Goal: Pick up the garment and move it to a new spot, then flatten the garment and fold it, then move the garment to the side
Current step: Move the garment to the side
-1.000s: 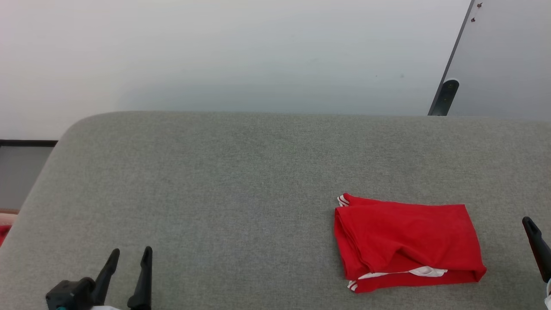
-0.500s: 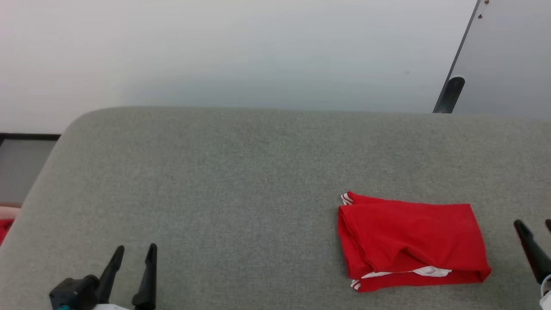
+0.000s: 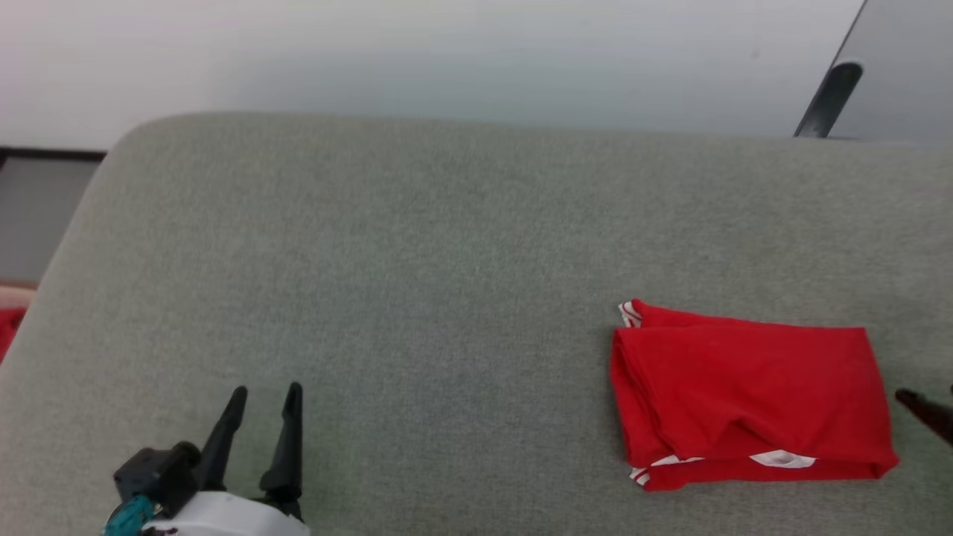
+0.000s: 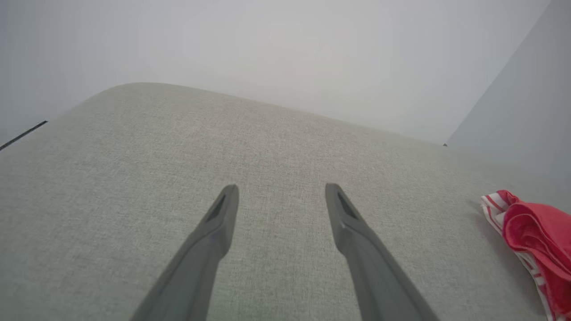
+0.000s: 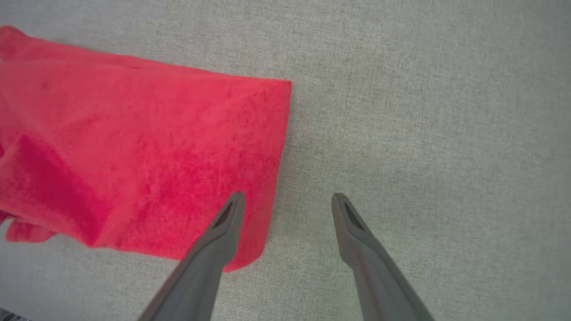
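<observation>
You've got the garment (image 3: 752, 398) folded into a rough rectangle on the R side of the grey padded surface (image 3: 447, 246), w/ white trim peeking out at its near edge & far-L corner. Your R gripper (image 5: 289, 196) has fingers spread wide, nothing in them: one finger over the garment's R edge, the other over bare surface; can't tell if either touches. L gripper (image 3: 268, 389) is well apart at lower L, fingers parted too, empty.

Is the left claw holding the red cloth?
No, the left gripper is open and empty, apart from the garment on the cushion.
</observation>
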Tool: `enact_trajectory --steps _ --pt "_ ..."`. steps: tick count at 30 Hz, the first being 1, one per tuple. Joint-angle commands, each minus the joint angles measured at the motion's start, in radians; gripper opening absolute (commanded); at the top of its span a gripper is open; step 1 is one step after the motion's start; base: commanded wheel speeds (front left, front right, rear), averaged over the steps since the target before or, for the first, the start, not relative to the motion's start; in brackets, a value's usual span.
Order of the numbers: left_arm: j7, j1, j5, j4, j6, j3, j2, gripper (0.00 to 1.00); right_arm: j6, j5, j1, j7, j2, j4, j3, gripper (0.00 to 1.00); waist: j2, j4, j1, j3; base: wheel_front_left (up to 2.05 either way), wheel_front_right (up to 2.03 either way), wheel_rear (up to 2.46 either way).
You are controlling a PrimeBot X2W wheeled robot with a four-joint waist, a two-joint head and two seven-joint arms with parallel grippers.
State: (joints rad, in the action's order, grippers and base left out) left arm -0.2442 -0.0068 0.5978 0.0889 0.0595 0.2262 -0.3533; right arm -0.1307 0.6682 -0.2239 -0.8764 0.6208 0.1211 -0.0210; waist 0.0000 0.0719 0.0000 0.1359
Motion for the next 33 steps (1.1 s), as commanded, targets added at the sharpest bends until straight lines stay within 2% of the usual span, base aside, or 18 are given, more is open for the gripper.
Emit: enact_trajectory --steps 1,8,18,19,21,22,23,24,33 --pt "-0.006 -0.015 -0.005 0.006 -0.008 0.002 0.003 1.00 0.000 -0.009 -0.014 -0.018 -0.008 0.004 0.004 1.00 0.0000 0.032 0.0000 0.049 0.00 0.00 0.00" --pt "-0.016 -0.083 -0.022 0.045 -0.035 0.010 0.037 1.00 0.000 -0.045 -0.067 -0.127 -0.040 0.038 0.012 1.00 0.0000 0.074 0.0000 0.104 0.00 0.00 0.00" --pt "-0.021 -0.139 -0.044 0.092 -0.069 0.007 0.069 1.00 0.000 -0.078 -0.046 -0.095 -0.104 0.123 -0.016 1.00 0.0000 0.084 0.0000 0.137 0.00 0.00 0.00" --pt "-0.021 -0.141 -0.047 0.097 -0.070 0.006 0.071 1.00 0.000 -0.073 -0.048 -0.085 -0.112 0.124 -0.021 0.51 0.0000 0.082 0.0000 0.137 0.00 0.00 0.00" --pt "-0.021 -0.144 -0.050 0.103 -0.078 0.004 0.074 1.00 0.000 -0.068 -0.055 -0.054 -0.125 0.123 -0.024 0.38 0.0000 0.077 0.0000 0.135 0.00 0.00 0.00" --pt "-0.021 -0.147 -0.054 0.106 -0.078 0.002 0.075 1.00 0.000 -0.067 -0.059 -0.039 -0.130 0.127 -0.022 0.18 0.0000 0.074 0.0000 0.132 0.00 0.00 0.00" --pt "-0.021 -0.149 -0.057 0.108 -0.080 0.001 0.075 1.00 0.000 -0.068 -0.063 -0.027 -0.133 0.132 -0.024 0.04 0.0000 0.070 0.0000 0.129 0.00 0.00 0.00" --pt "-0.021 -0.149 -0.058 0.110 -0.082 -0.001 0.075 1.00 0.000 -0.070 -0.068 -0.014 -0.135 0.137 -0.026 0.00 0.0000 0.066 0.0000 0.124 0.00 0.00 0.00" --pt "-0.020 -0.128 -0.073 0.107 -0.092 -0.009 0.071 1.00 0.001 -0.025 -0.084 0.088 -0.123 0.155 0.001 0.00 0.0000 -0.002 0.0000 0.098 0.00 0.00 0.00"
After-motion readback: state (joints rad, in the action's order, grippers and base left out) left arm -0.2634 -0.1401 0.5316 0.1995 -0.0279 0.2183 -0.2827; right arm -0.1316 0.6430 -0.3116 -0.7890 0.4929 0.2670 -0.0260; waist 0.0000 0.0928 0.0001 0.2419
